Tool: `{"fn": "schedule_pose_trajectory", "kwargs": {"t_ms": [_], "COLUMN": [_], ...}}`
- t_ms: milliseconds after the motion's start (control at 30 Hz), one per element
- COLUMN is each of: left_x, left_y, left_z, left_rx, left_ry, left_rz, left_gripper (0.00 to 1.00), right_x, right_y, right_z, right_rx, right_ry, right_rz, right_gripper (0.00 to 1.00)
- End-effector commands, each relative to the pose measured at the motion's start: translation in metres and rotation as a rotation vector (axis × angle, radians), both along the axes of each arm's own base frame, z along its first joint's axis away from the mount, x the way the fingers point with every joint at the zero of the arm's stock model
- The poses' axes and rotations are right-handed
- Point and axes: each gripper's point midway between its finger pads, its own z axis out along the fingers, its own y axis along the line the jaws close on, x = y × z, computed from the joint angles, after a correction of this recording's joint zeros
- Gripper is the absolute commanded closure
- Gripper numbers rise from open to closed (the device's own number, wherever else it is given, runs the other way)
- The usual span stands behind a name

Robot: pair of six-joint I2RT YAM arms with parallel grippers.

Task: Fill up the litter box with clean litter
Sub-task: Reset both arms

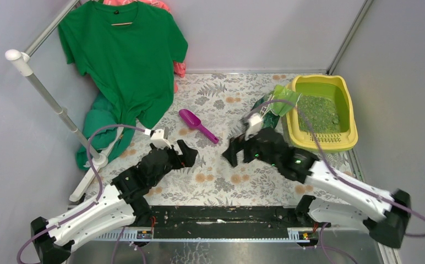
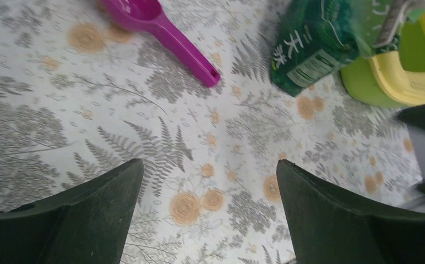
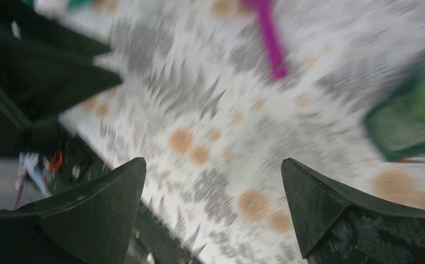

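Hanging well to the left of the left gripper (image 1: 177, 149), a green T-shirt (image 1: 122, 60) blocked nothing. That gripper hovered with jaws spread, the purple scoop (image 1: 197, 125) just ahead of it. The right gripper (image 1: 238, 149), likewise spread and empty, sat just short of the green bag (image 1: 271, 103), which leaned on the rim of the litter box (image 1: 323, 144) beyond it to the right. A clumsy nudge could topple the bag and spill clean litter (image 1: 316, 113) outside the box, which already held some

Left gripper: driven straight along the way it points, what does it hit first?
Likely the tablecloth: the open left gripper aims down at bare cloth. Past that lies the handle end of the scoop, but depth is unclear.
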Motion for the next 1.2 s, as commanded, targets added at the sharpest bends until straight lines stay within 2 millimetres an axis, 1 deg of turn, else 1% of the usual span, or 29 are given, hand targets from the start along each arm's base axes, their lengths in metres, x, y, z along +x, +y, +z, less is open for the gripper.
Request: {"fn": "schedule_pose_trajectory", "kwargs": {"t_ms": [0,67,133,167,200,267,333,367,400,433,533,600,667,733,833,933,967,1033,1100,1167], "left_x": [0.025,0.034,0.044,0.051,0.056,0.072,0.085,0.091,0.095,0.099,0.105,0.106,0.105,0.105,0.105,0.107,0.109,0.114,0.121,0.130], "left_y": [0.032,0.045,0.048,0.053,0.060,0.082,0.099,0.105,0.111,0.119,0.138,0.152,0.162,0.170,0.182,0.190,0.193,0.197,0.204,0.207], "left_z": [0.017,0.021,0.027,0.026,0.024,0.021,0.019,0.017,0.016,0.014,0.014,0.014,0.012,0.001,-0.005,-0.006,-0.005,-0.008,-0.016,-0.024], "left_rx": [0.071,0.101,0.095,0.090,0.088,0.099,0.113,0.127,0.139,0.152,0.191,0.208,0.236,0.289,0.333,0.348,0.352,0.361,0.357,0.335], "left_ry": [-0.126,-0.158,-0.193,-0.202,-0.209,-0.224,-0.236,-0.240,-0.241,-0.243,-0.269,-0.300,-0.332,-0.349,-0.379,-0.427,-0.444,-0.451,-0.427,-0.407], "left_rz": [0.183,0.249,0.254,0.275,0.302,0.374,0.429,0.441,0.452,0.470,0.519,0.571,0.602,0.609,0.629,0.636,0.638,0.626,0.615,0.586], "left_gripper": [0.01,0.02,0.02,0.02,0.01,0.02,0.02,0.02,0.02,0.02,0.02,0.02,0.02,0.02,0.02,0.02,0.02,0.01,0.02,0.02], "right_x": [0.059,0.070,0.070,0.066,0.065,0.063,0.064,0.064,0.065,0.066,0.065,0.064,0.065,0.069,0.082,0.097,0.102,0.114,0.125,0.133], "right_y": [-0.090,-0.144,-0.191,-0.211,-0.227,-0.249,-0.261,-0.271,-0.279,-0.286,-0.302,-0.308,-0.309,-0.304,-0.299,-0.297,-0.297,-0.297,-0.298,-0.300], "right_z": [0.067,0.078,0.084,0.087,0.083,0.071,0.058,0.053,0.051,0.039,0.026,0.022,0.018,0.013,-0.007,-0.023,-0.025,-0.036,-0.046,-0.051], "right_rx": [0.074,0.118,0.141,0.152,0.142,0.119,0.113,0.100,0.105,0.075,0.016,0.000,-0.033,-0.030,-0.097,-0.136,-0.130,-0.141,-0.154,-0.221], "right_ry": [-0.245,-0.303,-0.375,-0.415,-0.435,-0.463,-0.495,-0.522,-0.559,-0.582,-0.670,-0.730,-0.792,-0.820,-0.788,-0.751,-0.749,-0.727,-0.704,-0.698], "right_rz": [-0.366,-0.552,-0.722,-0.799,-0.874,-0.980,-1.050,-1.100,-1.145,-1.175,-1.241,-1.258,-1.239,-1.208,-1.190,-1.198,-1.206,-1.211,-1.207,-1.205], "right_gripper": [0.00,0.00,0.00,0.00,0.00,0.00,0.00,0.00,0.00,0.00,0.00,0.00,0.00,0.00,0.00,0.00,0.00,0.00,0.00,0.00]}}
